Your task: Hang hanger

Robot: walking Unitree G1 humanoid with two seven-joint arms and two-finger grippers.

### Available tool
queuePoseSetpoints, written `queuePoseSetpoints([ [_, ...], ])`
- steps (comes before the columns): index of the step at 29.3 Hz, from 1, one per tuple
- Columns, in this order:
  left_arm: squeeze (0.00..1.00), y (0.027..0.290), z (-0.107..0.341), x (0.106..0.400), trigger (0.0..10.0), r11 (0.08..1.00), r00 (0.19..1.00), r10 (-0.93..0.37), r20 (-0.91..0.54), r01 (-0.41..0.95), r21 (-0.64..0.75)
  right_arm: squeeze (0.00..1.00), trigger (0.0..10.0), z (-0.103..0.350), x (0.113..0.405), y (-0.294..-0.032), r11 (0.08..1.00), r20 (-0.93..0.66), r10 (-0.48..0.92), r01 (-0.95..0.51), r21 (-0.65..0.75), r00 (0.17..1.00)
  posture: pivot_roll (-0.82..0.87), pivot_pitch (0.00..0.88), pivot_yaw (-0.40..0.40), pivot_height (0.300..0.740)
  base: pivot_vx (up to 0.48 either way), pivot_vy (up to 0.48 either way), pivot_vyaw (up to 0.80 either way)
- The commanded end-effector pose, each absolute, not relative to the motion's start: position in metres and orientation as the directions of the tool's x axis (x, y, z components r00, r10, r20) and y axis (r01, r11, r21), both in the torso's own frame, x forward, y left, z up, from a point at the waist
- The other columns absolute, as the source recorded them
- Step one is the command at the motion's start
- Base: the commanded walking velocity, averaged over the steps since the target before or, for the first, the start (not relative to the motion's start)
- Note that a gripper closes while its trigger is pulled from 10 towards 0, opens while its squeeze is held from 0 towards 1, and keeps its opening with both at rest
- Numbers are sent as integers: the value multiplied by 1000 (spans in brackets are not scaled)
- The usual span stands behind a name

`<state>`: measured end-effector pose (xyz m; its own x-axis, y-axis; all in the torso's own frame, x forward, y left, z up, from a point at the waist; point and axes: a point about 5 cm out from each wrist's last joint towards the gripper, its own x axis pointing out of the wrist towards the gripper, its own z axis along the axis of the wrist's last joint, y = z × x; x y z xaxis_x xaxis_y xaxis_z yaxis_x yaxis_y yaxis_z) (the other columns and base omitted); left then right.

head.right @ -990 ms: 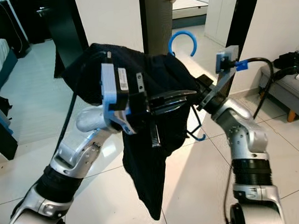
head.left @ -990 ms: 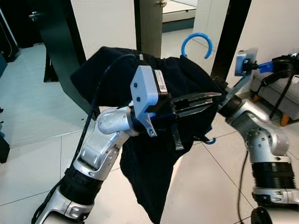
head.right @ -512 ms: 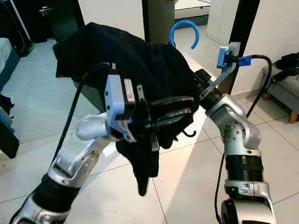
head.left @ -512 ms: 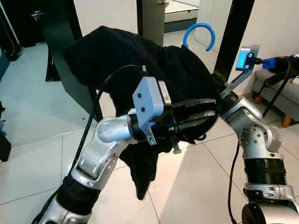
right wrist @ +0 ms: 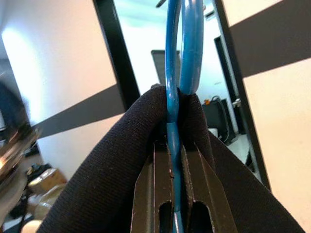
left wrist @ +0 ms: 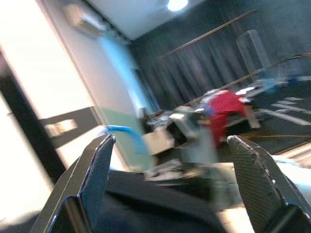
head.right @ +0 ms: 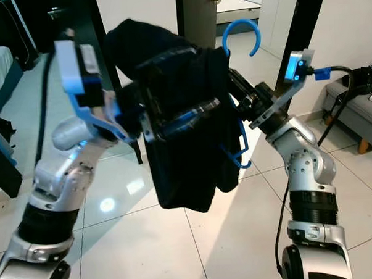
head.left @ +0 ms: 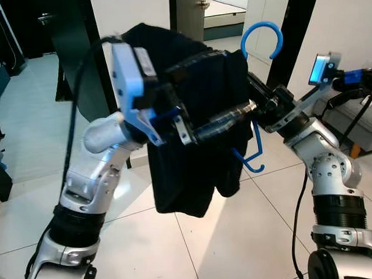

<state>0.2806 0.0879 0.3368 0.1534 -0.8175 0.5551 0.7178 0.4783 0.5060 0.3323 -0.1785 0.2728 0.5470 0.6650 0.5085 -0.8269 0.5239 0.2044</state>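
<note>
In front of the robot's chest, above a white tiled floor (head.left: 240, 248), a black garment (head.left: 198, 139) hangs from a blue plastic hanger (head.left: 255, 149), both held up between the two raised arms. The right gripper (right wrist: 174, 167) has its two black fingers pressed together on the hanger's neck, just below the hook, with the cloth bunched up on both sides of the fingers. The blue hook (head.left: 263, 37) rises clear above the garment's top, free in the air and touching nothing; one blue end of the hanger sticks out beneath the fabric on the robot's right. The left gripper (left wrist: 175, 167) comes in from the other side at the garment's upper part; its fingers (left wrist: 99, 165) stand spread wide, with dark cloth lying low between them, not pinched. The garment's lower edge hangs loose, well above the tiles. Farther back stand a dark door frame (head.left: 289, 36) and a white wall (head.left: 347, 21), and at the far right the edge of a grey sofa (head.right: 348, 107).
</note>
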Motion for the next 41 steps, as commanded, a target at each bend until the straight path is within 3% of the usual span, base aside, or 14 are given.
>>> queuePoseSetpoints([
  [1,1000,101,351,284,10000,547,186,-792,582,639,541,0,10000,282,324,-178,483,534,700,-865,135,474,22,0,-18,740,0,0,0],
  [5,1000,129,370,297,10000,636,266,-759,594,500,588,0,10000,275,315,-189,471,471,762,-879,69,445,28,0,-18,740,0,0,0],
  [6,827,145,377,305,10000,668,312,-739,597,456,588,0,10000,273,309,-195,443,437,799,-896,39,414,28,0,-14,740,0,0,0],
  [7,180,157,383,310,10000,671,329,-739,588,442,595,0,10000,271,303,-202,416,409,826,-909,21,388,24,0,-11,740,0,0,0],
  [8,0,163,387,310,10000,643,313,-763,566,463,610,0,10000,272,300,-210,410,395,836,-912,14,382,24,0,-11,740,0,0,0],
  [10,0,164,389,308,10000,603,285,-793,538,491,629,0,10000,274,298,-216,411,392,837,-912,13,383,18,0,-5,740,0,0,0],
  [13,0,154,380,301,10000,418,210,-907,366,567,710,0,10000,278,294,-229,417,407,829,-909,11,385,11,0,4,740,0,0,0],
  [15,0,152,375,299,10000,368,203,-929,309,581,726,0,10000,280,294,-231,430,417,819,-903,10,394,11,0,4,740,0,0,0],
  [16,0,151,365,296,10000,278,200,-960,196,609,743,0,10000,285,294,-238,452,455,792,-892,12,407,8,0,8,740,0,0,0],
  [20,0,155,357,292,10000,215,201,-973,110,641,737,0,10000,292,288,-242,438,498,780,-899,0,380,8,0,10,740,0,0,0],
  [30,0,178,375,288,10000,251,267,-957,115,560,790,0,10000,313,284,-262,456,549,754,-889,-44,360,21,0,5,740,0,0,0],
  [32,0,168,386,285,10000,301,247,-948,200,502,811,0,10000,326,286,-270,505,598,707,-861,-52,378,21,0,5,740,0,0,0],
  [37,0,154,381,283,10000,339,224,-940,259,500,797,0,10000,333,290,-270,549,631,661,-835,-37,407,21,0,5,740,0,0,0],
  [41,0,131,374,283,10000,439,195,-896,400,535,722,0,10000,335,303,-264,618,638,602,-786,9,480,21,0,5,740,0,0,0],
])
